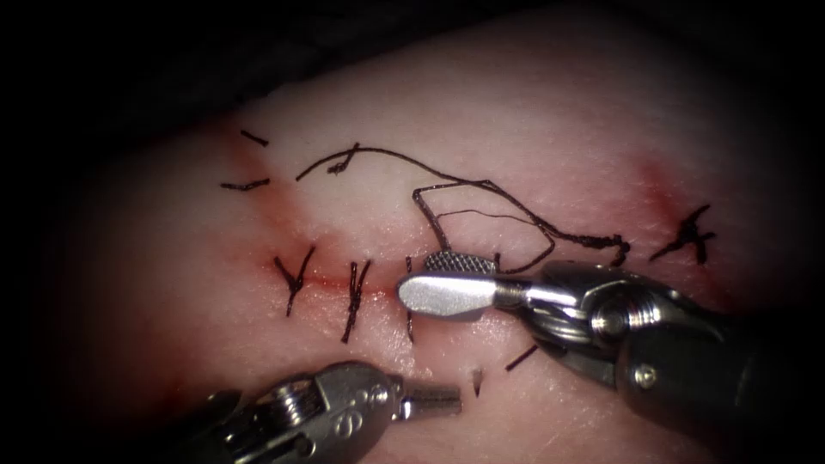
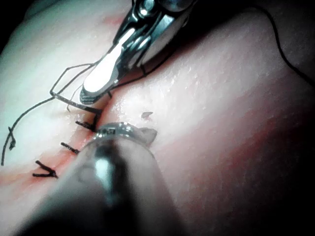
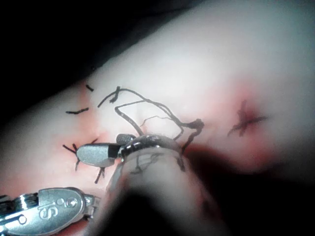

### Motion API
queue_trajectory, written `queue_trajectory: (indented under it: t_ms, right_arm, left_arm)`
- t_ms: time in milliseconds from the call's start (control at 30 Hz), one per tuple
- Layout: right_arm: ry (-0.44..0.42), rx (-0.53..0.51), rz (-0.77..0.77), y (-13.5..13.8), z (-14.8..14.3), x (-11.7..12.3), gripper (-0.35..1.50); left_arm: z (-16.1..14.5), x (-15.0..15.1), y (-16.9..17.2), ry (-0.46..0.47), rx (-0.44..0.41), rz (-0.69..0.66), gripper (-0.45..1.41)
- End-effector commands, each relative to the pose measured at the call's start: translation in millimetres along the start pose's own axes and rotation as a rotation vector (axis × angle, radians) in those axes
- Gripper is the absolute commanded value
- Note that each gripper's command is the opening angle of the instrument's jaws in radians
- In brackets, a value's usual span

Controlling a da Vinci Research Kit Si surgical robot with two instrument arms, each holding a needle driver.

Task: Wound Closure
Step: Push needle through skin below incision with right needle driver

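Note:
The tissue (image 1: 533,112) has a cut (image 1: 331,282) running left to right, crossed by three dark stitches (image 1: 354,296). My right tool (image 1: 417,277) lies over the cut at the third stitch (image 1: 409,320), jaws open with the ridged inner face of one showing. A long dark thread (image 1: 481,183) loops over the tissue behind the cut and drops to those jaws. The right wrist view shows the same jaws (image 3: 83,153) beside the stitches. My left tool (image 1: 454,401) sits in front of the cut, jaws shut and holding nothing.
Short cut ends of thread (image 1: 245,185) lie at the far left, and one more (image 1: 520,358) in front of the cut near the right tool. A knotted cross of thread (image 1: 687,239) sits at the far right on a patch of red fluid. A thread tangle (image 1: 601,242) lies behind the right tool's wrist.

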Motion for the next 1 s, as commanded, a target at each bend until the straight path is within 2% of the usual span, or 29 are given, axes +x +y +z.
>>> queue_trajectory:
  t_ms: [33,167,267,400,567,800,1000]
  right_arm:
    - [0.015,-0.018,-0.08,-0.2,1.6,0.7,1.18]
    - [0.019,-0.083,-0.24,-0.3,2.0,1.2,1.16]
    - [0.01,-0.129,-0.295,-0.4,2.1,1.6,1.09]
    - [-0.033,-0.212,-0.325,-0.3,2.0,2.2,1.06]
    - [-0.058,-0.262,-0.323,0.5,1.5,2.9,0.98]
    - [-0.078,-0.236,-0.32,2.4,2.7,4.4,0.96]
    - [-0.1,-0.211,-0.317,2.7,4.9,4.5,0.84]
  left_arm:
    - [0.6,0.6,-0.7,0.003,0.003,0.004,-0.42]
    - [0.5,0.5,-0.7,0.003,0.002,0.004,-0.42]
    - [0.4,0.4,-0.6,0.003,0.002,0.005,-0.42]
    - [0.3,0.2,-0.5,0.0,0.0,0.008,-0.42]
    - [0.2,0.0,-0.4,-0.003,-0.002,0.01,-0.42]
    - [0.4,0.1,-0.3,-0.004,0.001,0.008,-0.42]
    - [0.4,0.0,-0.2,-0.004,0.002,0.01,-0.42]
